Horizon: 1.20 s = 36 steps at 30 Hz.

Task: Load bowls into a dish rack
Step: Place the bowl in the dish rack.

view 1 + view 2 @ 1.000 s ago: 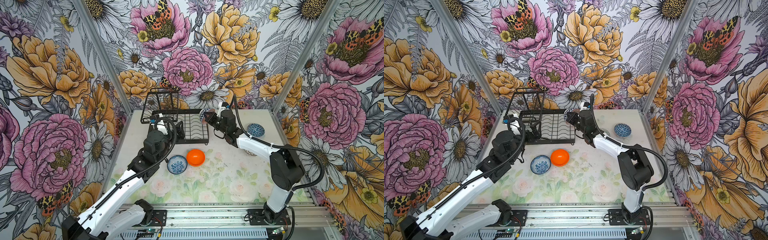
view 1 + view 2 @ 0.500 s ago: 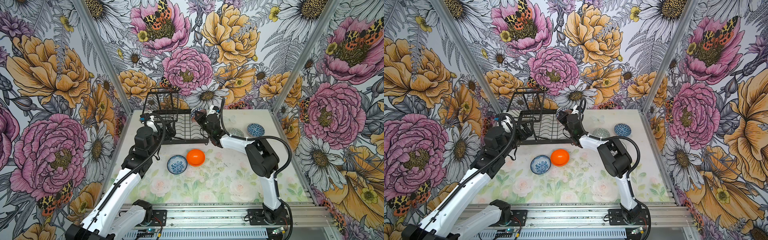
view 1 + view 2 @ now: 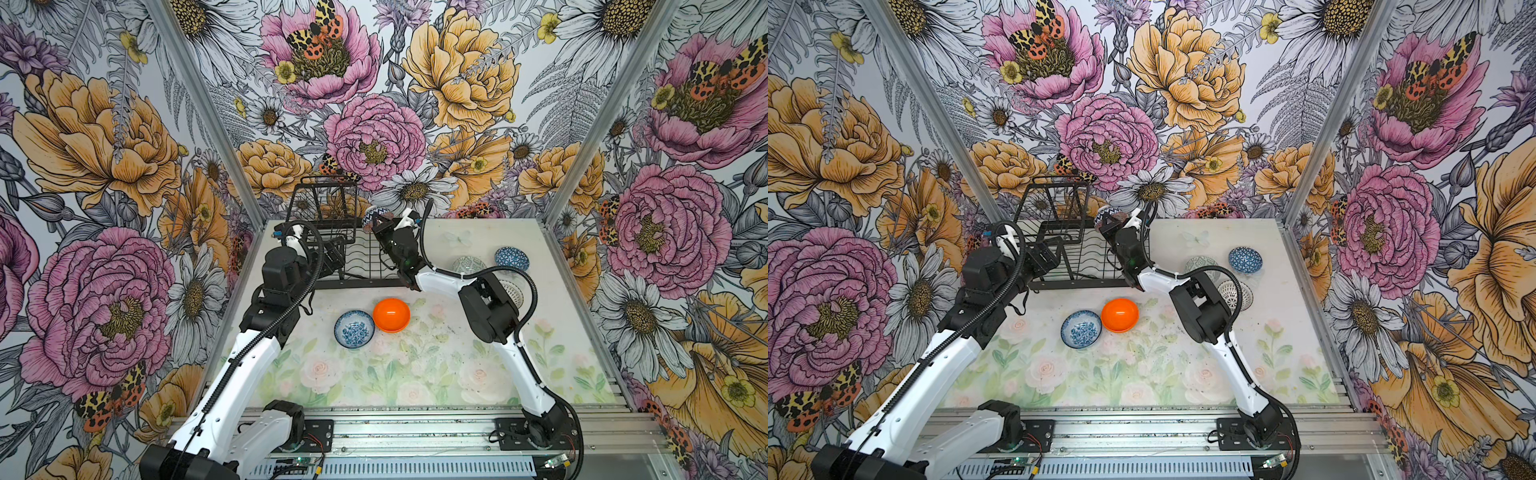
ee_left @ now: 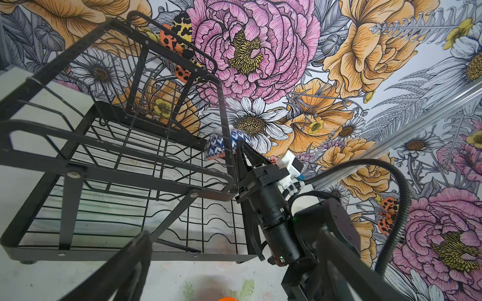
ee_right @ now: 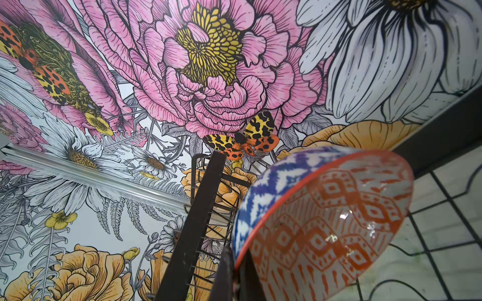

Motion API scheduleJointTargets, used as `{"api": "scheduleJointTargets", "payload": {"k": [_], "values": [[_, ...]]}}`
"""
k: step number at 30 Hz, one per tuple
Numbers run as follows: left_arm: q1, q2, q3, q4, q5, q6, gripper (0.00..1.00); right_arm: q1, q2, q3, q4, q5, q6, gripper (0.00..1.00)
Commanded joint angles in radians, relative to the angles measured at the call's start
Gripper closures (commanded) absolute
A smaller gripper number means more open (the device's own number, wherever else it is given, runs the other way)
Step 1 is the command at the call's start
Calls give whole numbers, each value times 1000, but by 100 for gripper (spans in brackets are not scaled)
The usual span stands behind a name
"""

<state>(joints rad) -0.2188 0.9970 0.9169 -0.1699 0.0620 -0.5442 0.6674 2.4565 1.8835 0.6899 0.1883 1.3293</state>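
Your right fingers (image 5: pixel 206 208) are clamped on the rim of the orange-white bowl (image 5: pixel 326 221), holding it tilted on edge. In both top views it hangs at upper centre, over the far right corner of the dish rack (image 3: pixel 357 284) and just beside the raised basket tier (image 4: pixel 146 86). You cannot tell whether it touches any wire. The tray's wavy slot wires lie open beneath it.

Your left fingers (image 4: pixel 125 268) are spread wide, holding nothing, near the rack's front left corner.

On the tabletop (image 3: pixel 415 374), mid-frame in front of the rack, the plain orange bowl (image 3: pixel 391 314) sits just beside the blue-white floral bowl (image 3: pixel 354 329). Right of the rack are the pale green-grey bowl (image 3: pixel 468 264) and the dark blue geometric bowl (image 3: pixel 511 258). The black-white lattice bowl (image 3: pixel 510 291) is half hidden behind your right arm (image 3: pixel 486 307).

Flowered walls (image 3: pixel 124 124) close in on three sides.
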Motion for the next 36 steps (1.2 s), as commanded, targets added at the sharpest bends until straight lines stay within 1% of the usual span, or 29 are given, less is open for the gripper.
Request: {"api": "scheduleJointTargets", "payload": {"k": [1,14,19,24,31,36], "values": [[10,7,41,7,24,6,1,10,37,109,52,20,23,100],[21,34,63,-7,10,12,1,35,203,309,10,64,109,100],[27,41,66,-12,8,9,1,41,263,404,-18,62,108,100],[30,57,74,-17,29,5,1,52,319,488,-49,74,115,100],[57,80,80,-12,71,-9,1,61,388,590,-86,106,130,100],[59,87,80,-13,78,-8,1,65,435,667,-114,119,138,100]]}}
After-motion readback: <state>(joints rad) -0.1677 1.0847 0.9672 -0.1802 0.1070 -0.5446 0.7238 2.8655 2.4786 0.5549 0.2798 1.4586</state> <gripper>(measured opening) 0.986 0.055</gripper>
